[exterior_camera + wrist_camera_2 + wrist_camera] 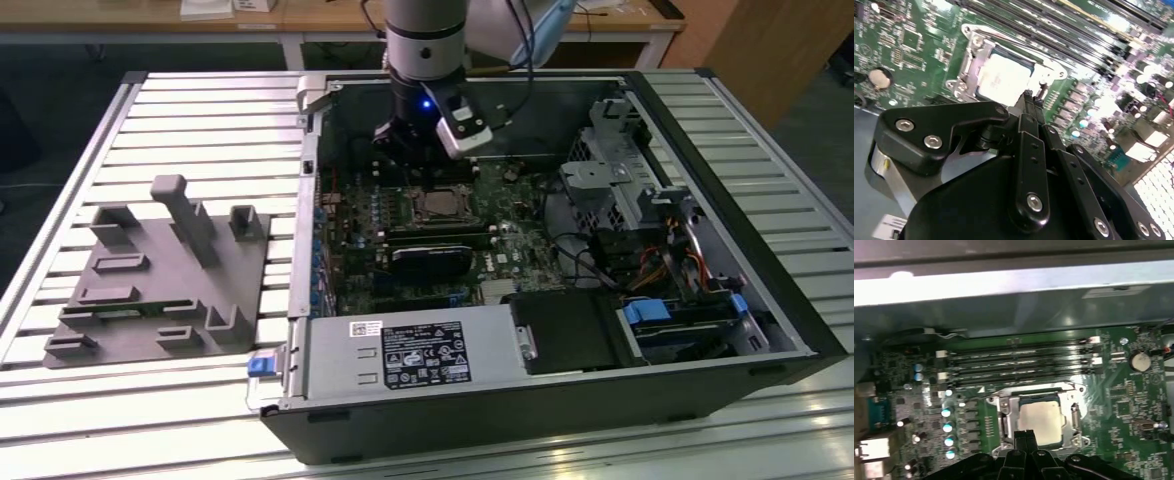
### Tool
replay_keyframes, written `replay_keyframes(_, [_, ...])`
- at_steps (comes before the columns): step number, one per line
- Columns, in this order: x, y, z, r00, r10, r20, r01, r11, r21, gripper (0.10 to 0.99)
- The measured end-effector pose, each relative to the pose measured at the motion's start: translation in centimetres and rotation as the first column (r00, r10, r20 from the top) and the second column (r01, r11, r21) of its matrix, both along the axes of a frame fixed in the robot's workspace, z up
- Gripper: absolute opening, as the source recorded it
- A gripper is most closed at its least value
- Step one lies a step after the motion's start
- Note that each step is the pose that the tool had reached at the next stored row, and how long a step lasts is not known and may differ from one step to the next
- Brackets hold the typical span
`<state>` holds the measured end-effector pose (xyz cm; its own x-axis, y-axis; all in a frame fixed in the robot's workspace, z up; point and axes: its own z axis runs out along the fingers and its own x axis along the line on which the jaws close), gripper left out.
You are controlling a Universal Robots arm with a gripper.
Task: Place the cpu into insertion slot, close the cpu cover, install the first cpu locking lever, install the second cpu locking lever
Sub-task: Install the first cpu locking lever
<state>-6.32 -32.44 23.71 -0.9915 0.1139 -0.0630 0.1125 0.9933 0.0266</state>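
Spreading across the whole exterior view, a slatted metal tabletop (200, 110) carries everything, with wooden desks (334, 20) lining the room at the far side. On the left of the tabletop lies a grey fixture plate (160, 290) with several upright pegs and blocks. To its right sits an open black computer case (534, 420), lying on its side so that the green motherboard (514, 240) faces up; a power supply (400, 355) with a white and black label fills the near left corner. The arm (424, 40) reaches down into the far part of the case. Its end effector (1026, 436) hangs just above the edge of the insertion slot (416, 208), fingers pressed together with nothing between them. The cpu (1040, 420) sits flat in that slot, pale face up, and the cpu cover (970, 62) lies down around it as a silvery frame. A thin metal lever (1014, 44) runs along one side of the frame. Long black memory slots (1019, 362) lie just beside the socket. Farther right stand a metal drive cage (614, 180) and, nearer, blue drive tabs (661, 312).
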Motion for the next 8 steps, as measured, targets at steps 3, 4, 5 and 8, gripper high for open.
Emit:
replay_keyframes(3, [-0.70, 0.00, 0.00, 1.0000, 0.000, 0.0000, 0.000, 1.0000, 0.000, 0.106])
replay_keyframes(4, [-0.94, 0.00, 0.00, 1.0000, 0.000, 0.0000, 0.000, 1.0000, 0.000, 0.106])
replay_keyframes(5, [-1.18, 0.00, 0.00, 1.0000, 0.000, 0.0000, 0.000, 1.0000, 0.000, 0.106])
replay_keyframes(8, [-1.94, 0.00, 0.00, 1.0000, -0.001, 0.0001, 0.001, 1.0000, 0.000, 0.106])
